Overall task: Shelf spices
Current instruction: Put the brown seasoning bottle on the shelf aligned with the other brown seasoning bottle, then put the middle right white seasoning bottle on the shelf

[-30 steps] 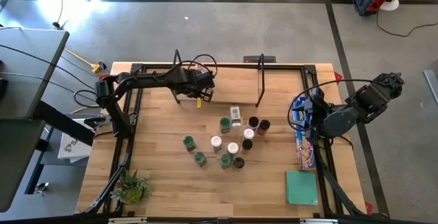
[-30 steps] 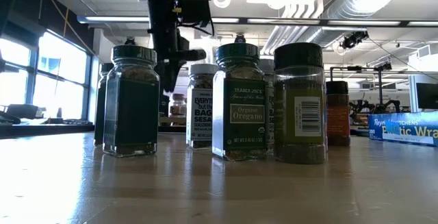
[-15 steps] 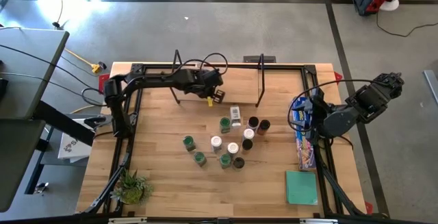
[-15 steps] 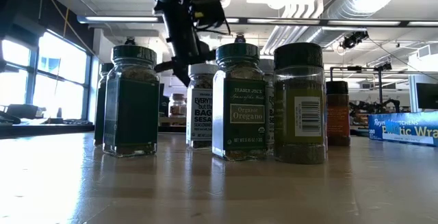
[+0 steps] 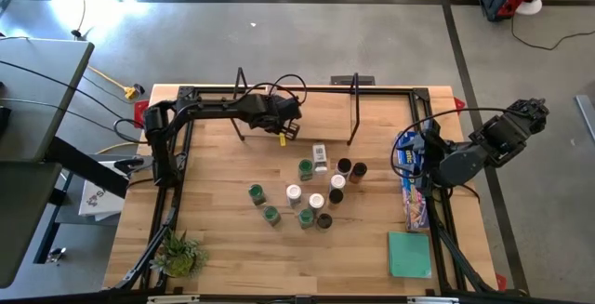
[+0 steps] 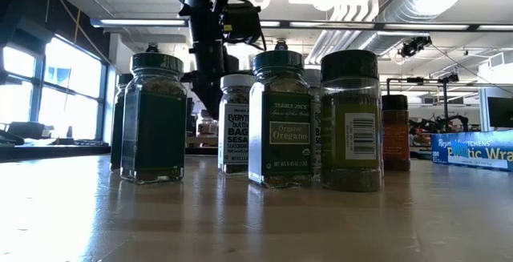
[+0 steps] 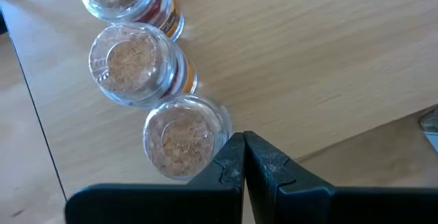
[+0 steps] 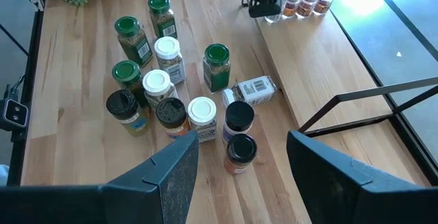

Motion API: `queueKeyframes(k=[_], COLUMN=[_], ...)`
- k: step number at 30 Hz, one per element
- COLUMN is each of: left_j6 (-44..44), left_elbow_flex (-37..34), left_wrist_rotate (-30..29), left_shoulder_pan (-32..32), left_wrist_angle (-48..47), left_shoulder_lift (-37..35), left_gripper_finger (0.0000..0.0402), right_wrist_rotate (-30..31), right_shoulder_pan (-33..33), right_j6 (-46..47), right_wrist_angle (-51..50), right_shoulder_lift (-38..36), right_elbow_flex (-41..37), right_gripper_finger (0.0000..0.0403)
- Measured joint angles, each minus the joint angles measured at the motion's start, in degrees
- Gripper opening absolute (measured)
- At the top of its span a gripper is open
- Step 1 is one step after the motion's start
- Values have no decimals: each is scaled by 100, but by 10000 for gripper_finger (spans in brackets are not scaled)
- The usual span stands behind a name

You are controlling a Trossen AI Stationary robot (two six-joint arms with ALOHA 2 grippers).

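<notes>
At the shelf's [image 5: 307, 129] left end, along the table's [image 5: 214, 248] far edge, the left gripper [image 7: 244, 157] hovers with its fingers pressed together, empty, just beside the nearest of three clear-topped jars [image 7: 181, 138] standing in a row on the board. The remaining spices [image 5: 307, 192], with green, white and black caps, cluster mid-table, one lying on its side [image 8: 252, 90] next to the board. They look light, rigid and smooth-walled, likely glass, so a squeeze across the body below the cap seems safest. At the table's right edge the right gripper [image 8: 239, 166] waits, jaws spread and empty. Both wrist views show the shelved jars' tops; the low view alone gives the labels, such as on the oregano jar [image 6: 279, 119].
</notes>
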Motion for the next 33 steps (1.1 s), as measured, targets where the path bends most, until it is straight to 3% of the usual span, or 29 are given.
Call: queueKeyframes(k=[23, 33], left_j6=[22, 594], left_elbow_flex=[47, 1465], left_wrist_rotate=[-58, -247], left_shoulder_pan=[0, -325], left_wrist_angle=[-395, -1608], left_shoulder_lift=[1, -157], left_gripper_finger=[1, 1], right_wrist_rotate=[0, 0], right_shoulder_pan=[-1, -2], right_j6=[0, 20], right_wrist_angle=[0, 0], right_shoulder_lift=[0, 0], right_elbow_flex=[0, 0], right_gripper_finger=[217, 217])
